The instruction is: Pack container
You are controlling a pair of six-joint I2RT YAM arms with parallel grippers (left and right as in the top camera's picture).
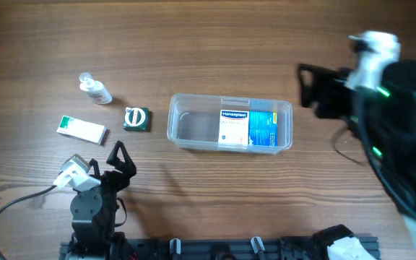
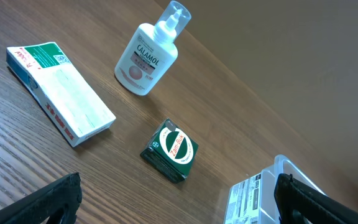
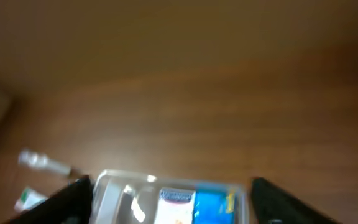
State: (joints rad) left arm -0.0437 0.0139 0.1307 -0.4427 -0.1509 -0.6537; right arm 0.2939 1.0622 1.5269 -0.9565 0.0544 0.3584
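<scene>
The clear plastic container [image 1: 183,119] lies mid-table with a blue and white Hansaplast box [image 1: 247,128] inside, at its right half. It also shows in the right wrist view [image 3: 114,193] and at the edge of the left wrist view [image 2: 253,193]. A white and green flat box [image 1: 81,129], a small green box [image 1: 136,118] and a calamol bottle [image 1: 95,89] lie left of it. My left gripper [image 1: 120,160] is open and empty, near the front edge. My right gripper [image 1: 308,88] is open and empty, raised to the right of the container.
The left arm's black cable [image 1: 13,202] loops over the table at front left. A black rail [image 1: 251,247] runs along the front edge. The right arm [image 1: 403,108] fills the right side.
</scene>
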